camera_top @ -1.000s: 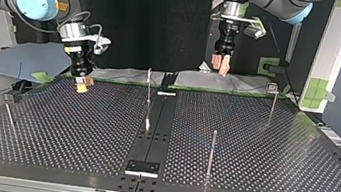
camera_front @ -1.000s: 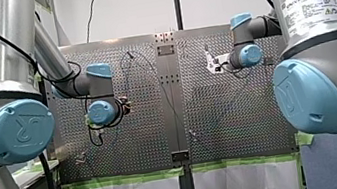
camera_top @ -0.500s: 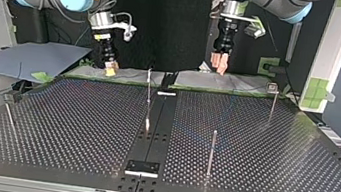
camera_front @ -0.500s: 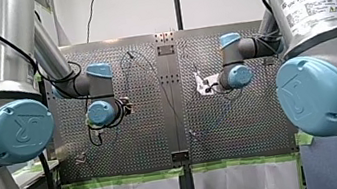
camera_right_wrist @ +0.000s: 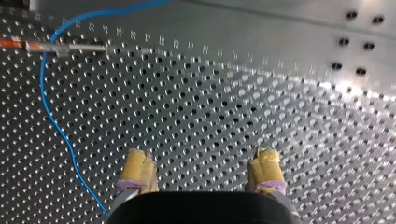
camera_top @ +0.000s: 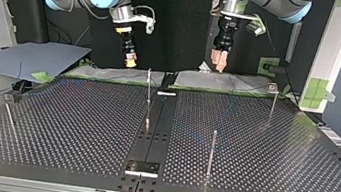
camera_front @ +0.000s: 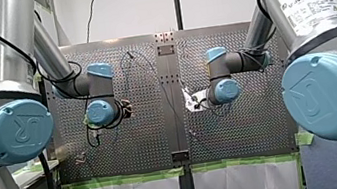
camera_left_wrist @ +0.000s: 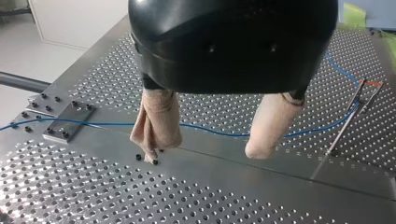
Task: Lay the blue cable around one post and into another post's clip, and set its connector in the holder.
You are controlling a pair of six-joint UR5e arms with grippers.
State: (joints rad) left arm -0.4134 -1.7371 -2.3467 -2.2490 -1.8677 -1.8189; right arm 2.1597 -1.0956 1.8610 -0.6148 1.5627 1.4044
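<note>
The perforated worktop fills most of the scene, with my left arm and my right arm both reaching in over its far half. Neither one holds anything. The left tool hangs above the metal with its beige pads spread wide. The right tool is also apart, its yellow pads empty above bare holes.

From what I can see, the job has barely begun: no cable is gripped, and I cannot make out the connector or tell which fitting is the holder. All three steps look undone: the wrap, the clip and the seating.

A small bolted plate sits off to one side of the left tool. A slim post with an orange tip stands off to its other side.

The blue cable is thin and slack and lies flat on the worktop. It crosses that plate, passes beneath the gap between the left tool's pads, and bends close by the post. Seen from the right tool, it curves away ahead and to one side, well clear of both pads. Whether it hooks the post, I can't tell.
</note>
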